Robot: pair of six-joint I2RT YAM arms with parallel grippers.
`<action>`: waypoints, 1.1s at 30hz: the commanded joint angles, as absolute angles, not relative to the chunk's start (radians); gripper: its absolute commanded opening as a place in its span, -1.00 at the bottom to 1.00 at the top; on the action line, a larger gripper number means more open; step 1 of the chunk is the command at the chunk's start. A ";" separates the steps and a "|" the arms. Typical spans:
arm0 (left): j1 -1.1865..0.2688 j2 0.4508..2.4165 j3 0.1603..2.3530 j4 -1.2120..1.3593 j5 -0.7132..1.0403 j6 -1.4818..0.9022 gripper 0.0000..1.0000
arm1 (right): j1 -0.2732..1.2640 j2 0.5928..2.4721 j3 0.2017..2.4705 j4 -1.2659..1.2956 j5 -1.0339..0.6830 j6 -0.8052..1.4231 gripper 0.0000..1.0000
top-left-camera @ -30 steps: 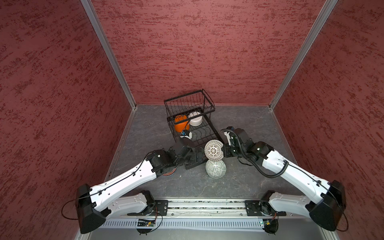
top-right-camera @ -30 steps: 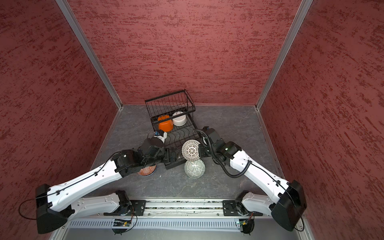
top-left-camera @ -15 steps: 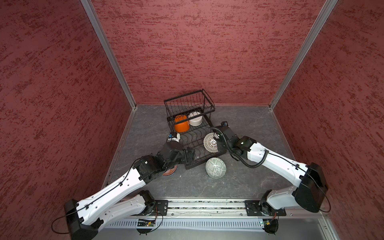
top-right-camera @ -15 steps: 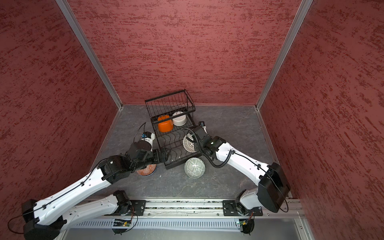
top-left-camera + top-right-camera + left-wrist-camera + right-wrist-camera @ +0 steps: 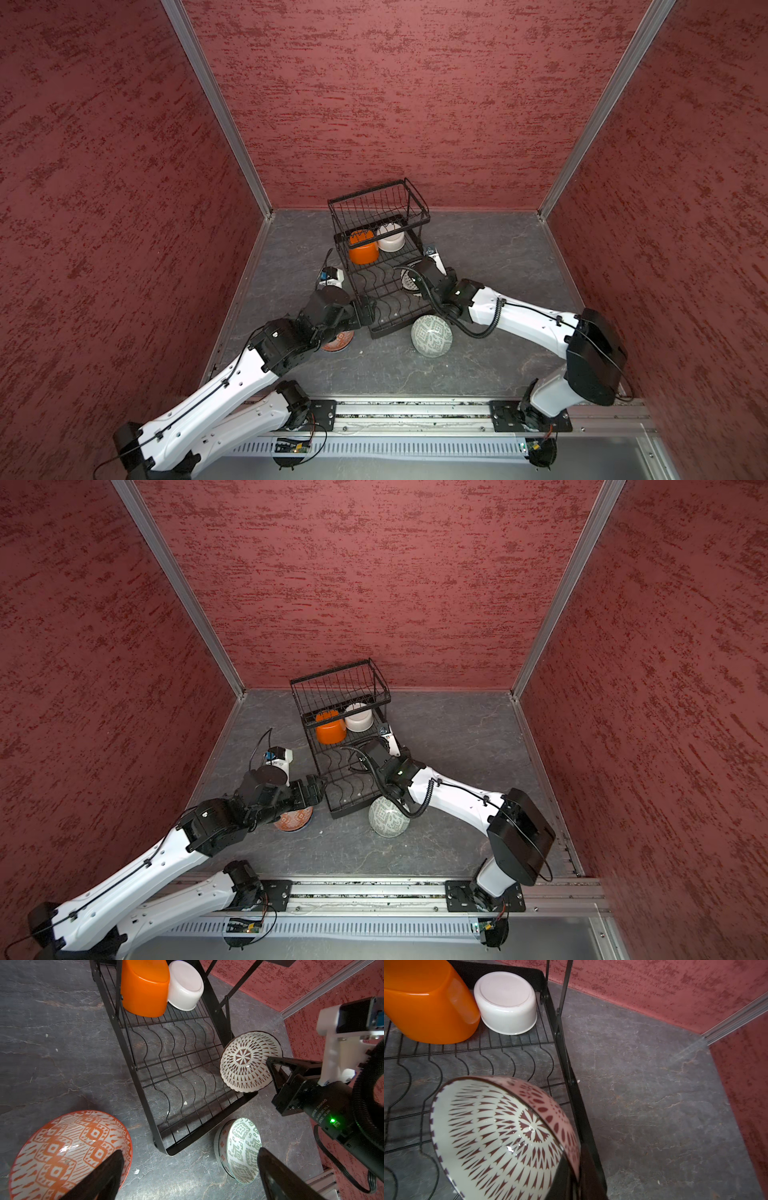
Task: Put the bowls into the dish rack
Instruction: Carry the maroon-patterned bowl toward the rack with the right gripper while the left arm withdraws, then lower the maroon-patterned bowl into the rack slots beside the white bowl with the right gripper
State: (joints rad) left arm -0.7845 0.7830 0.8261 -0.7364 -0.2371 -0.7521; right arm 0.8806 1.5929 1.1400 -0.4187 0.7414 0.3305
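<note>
Over right edge of dish rack (image 5: 374, 291) | step (judged): placing; right gripper (image 5: 273, 1072) pinches brown-patterned bowl (image 5: 247, 1061) by rim, tilted above wavy dividers (image 5: 169, 1095) | next: lower rim into a divider slot, then release | left gripper (image 5: 190, 1152): spread wide over orange-patterned bowl (image 5: 62, 1151) on table (image 5: 52, 1043)

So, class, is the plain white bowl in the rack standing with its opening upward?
No, the white bowl rests upside down on the dish rack, its flat base facing up.
</note>
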 commanded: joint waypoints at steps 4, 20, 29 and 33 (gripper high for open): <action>-0.744 0.754 0.806 -0.765 -0.227 -0.751 0.99 | 0.898 1.649 1.174 -0.187 0.959 0.215 -1.00; -0.700 0.741 0.806 -0.799 -0.223 -0.728 0.99 | 0.898 1.831 1.197 0.186 1.112 -0.090 -1.00; -0.669 0.737 0.806 -0.807 -0.207 -0.713 0.99 | 0.897 1.939 1.223 0.394 1.154 -0.262 -1.00; -0.658 0.732 0.800 -0.806 -0.201 -0.710 0.99 | 0.894 1.984 1.231 0.445 1.161 -0.301 -1.00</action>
State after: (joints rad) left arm -0.6693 0.7437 0.8093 -0.7940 -0.2100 -0.7292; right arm 0.8940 1.9705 1.1885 0.3119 1.1038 -0.2428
